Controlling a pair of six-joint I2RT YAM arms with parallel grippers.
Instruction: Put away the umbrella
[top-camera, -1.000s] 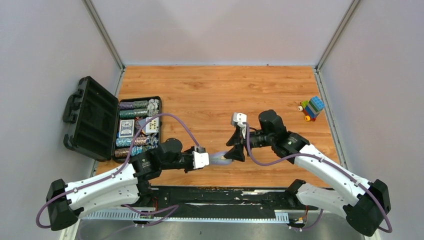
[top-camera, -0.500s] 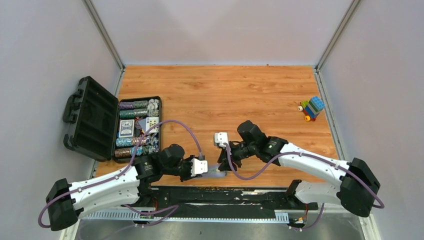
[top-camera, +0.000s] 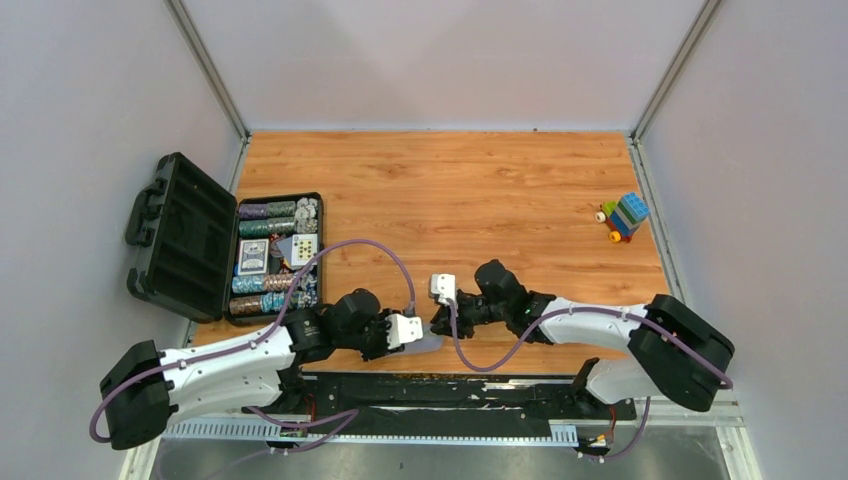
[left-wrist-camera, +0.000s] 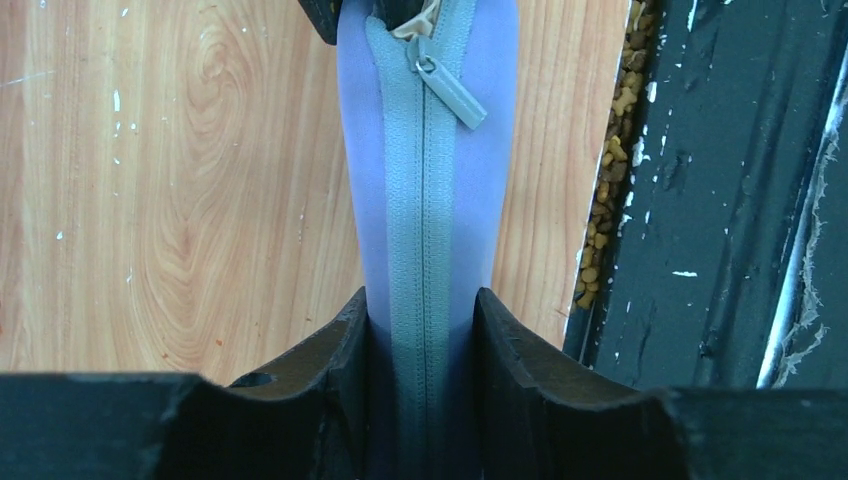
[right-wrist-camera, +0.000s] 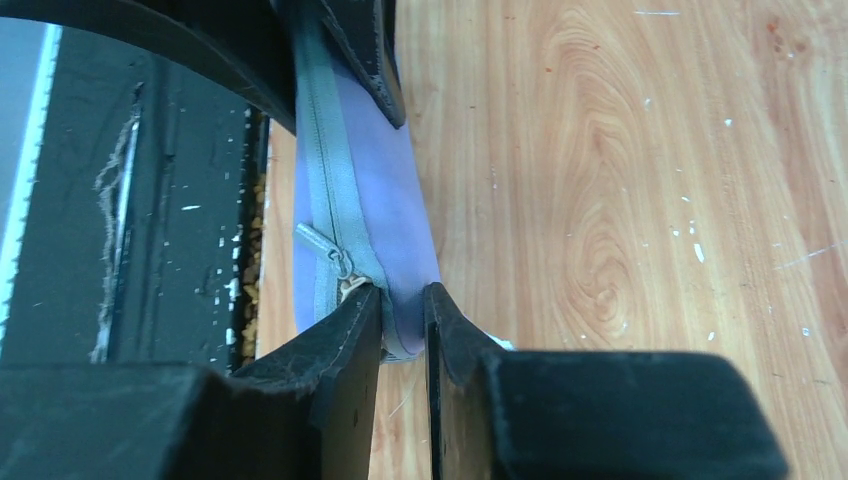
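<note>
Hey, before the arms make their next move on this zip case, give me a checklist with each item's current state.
1. Left gripper clamped on the case: ok.
2. Right gripper pinching the case's zipper-pull end: ok.
3. Zipper closed all the way: not ok; the zipper pull sits short of the end, leaving a gap.
4. Umbrella fully inside: cannot tell; only a bit of beige shows in the gap.
5. Poker set and toy blocks clear of both arms: ok.
</note>
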